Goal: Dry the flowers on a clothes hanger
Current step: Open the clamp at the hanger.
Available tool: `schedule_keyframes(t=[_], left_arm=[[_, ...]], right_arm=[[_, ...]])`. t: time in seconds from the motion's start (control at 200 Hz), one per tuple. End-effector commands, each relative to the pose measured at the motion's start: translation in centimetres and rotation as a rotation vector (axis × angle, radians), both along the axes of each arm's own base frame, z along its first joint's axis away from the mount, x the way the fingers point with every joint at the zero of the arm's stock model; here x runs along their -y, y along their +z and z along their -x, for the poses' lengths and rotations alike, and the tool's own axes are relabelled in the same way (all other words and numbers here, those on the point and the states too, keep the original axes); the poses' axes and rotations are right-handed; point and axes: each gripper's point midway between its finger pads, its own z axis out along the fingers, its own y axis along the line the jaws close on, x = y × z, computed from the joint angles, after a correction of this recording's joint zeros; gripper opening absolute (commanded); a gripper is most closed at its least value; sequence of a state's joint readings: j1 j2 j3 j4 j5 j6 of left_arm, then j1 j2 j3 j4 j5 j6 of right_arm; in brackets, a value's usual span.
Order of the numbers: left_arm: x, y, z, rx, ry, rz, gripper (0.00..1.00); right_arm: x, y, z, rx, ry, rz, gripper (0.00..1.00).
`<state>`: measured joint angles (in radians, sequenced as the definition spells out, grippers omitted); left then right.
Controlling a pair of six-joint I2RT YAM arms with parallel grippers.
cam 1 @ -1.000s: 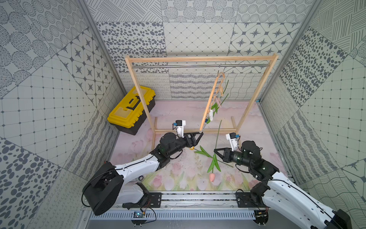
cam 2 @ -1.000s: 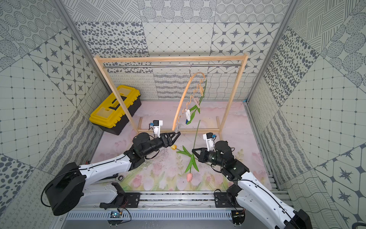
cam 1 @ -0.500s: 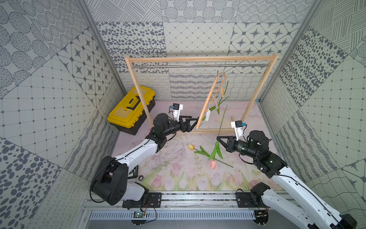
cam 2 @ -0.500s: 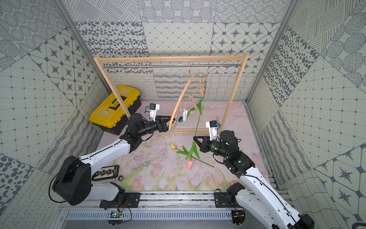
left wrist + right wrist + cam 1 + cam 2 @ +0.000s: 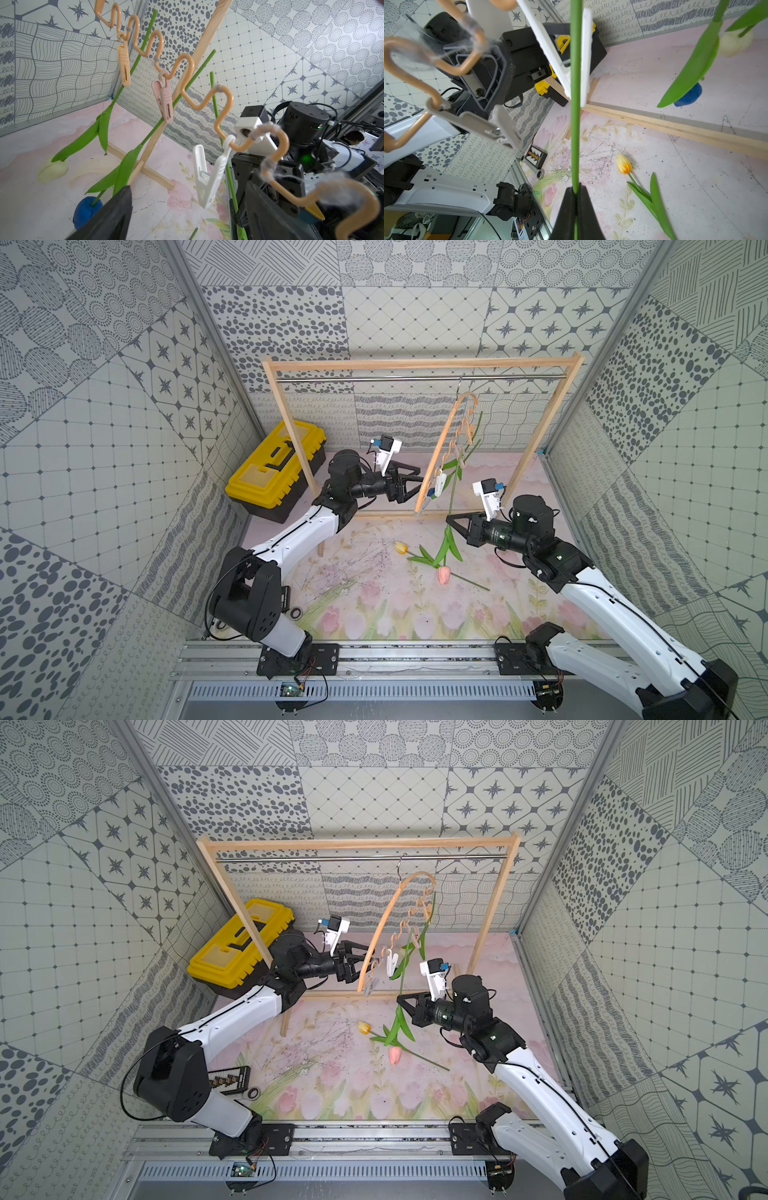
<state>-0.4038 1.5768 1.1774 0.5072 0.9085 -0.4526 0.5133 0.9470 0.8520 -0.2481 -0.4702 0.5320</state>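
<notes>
We are seeing matt bare wood on the frame (image 5: 415, 361), shiny metal on its rail (image 5: 374, 379), glossy plastic on the toolbox (image 5: 266, 477) and white clothespin (image 5: 207, 187).

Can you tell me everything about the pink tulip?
The pink tulip hangs upside down, closed pink head lowest. Its long thin green stem carries green leaves near the head and looks plastic. The right gripper is shut on the stem. Higher up, the stem passes the white clothespin; I cannot tell whether it is clipped.
</notes>
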Motion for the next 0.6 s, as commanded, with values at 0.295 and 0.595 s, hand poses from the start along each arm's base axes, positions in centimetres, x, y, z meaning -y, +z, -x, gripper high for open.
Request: schedule_keyframes(t=[0.295, 0.595], left_arm=[[3.2, 0.1, 2.4, 0.056, -0.204, -0.026, 0.84], [4.1, 0.6, 2.7, 0.057, -0.234, -0.027, 0.63]], right_arm=[[-0.7, 1.9, -0.9, 0.056, 0.04, 0.007, 0.0], [-0.5, 1.5, -0.8, 0.048, 0.042, 0.018, 0.0]])
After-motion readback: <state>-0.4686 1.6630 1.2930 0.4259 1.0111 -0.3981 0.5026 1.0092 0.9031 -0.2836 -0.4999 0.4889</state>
